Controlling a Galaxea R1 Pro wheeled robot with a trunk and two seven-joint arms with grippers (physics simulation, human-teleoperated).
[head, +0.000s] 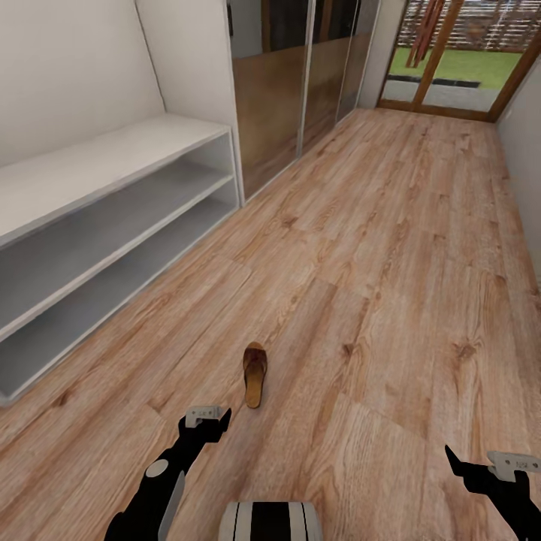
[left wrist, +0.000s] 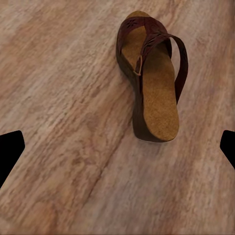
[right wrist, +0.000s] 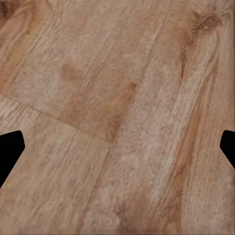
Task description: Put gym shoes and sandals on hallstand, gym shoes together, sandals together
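Between the left gripper's (left wrist: 117, 147) two black fingers (left wrist: 10, 152), spread wide apart at the edges of the left wrist view, lies bare wood-grain plank, nothing clamped. Just beyond the fingers, one sandal (left wrist: 152, 78) sits flat on the corridor floor (left wrist: 58, 98): dark brown strap with cut-out pattern and small buckle, tan cork-like footbed, sole down, upright. Head view: left gripper (head: 207, 421) hangs low over the floor, near the sandal (head: 255, 373), not touching it; sandal is just ahead and slightly to the gripper's right. Right gripper (right wrist: 117, 147) fingers (right wrist: 10, 152) also wide apart, empty, over plain floor planks (right wrist: 117, 98). Head view has the right gripper (head: 481, 469) low at the right side, well apart from the sandal. Corridor floor (head: 376, 263) is light brown planks running away toward a glass door (head: 451, 60) with grass outside. Hallstand (head: 113, 225) stands along the left wall: grey-white, flat top, two open shelf levels, all bare as far as seen, well apart from the sandal. Mirrored wardrobe doors (head: 300, 90) follow beyond the hallstand. Robot's striped trunk top (head: 270, 522) shows at the bottom edge between the arms.
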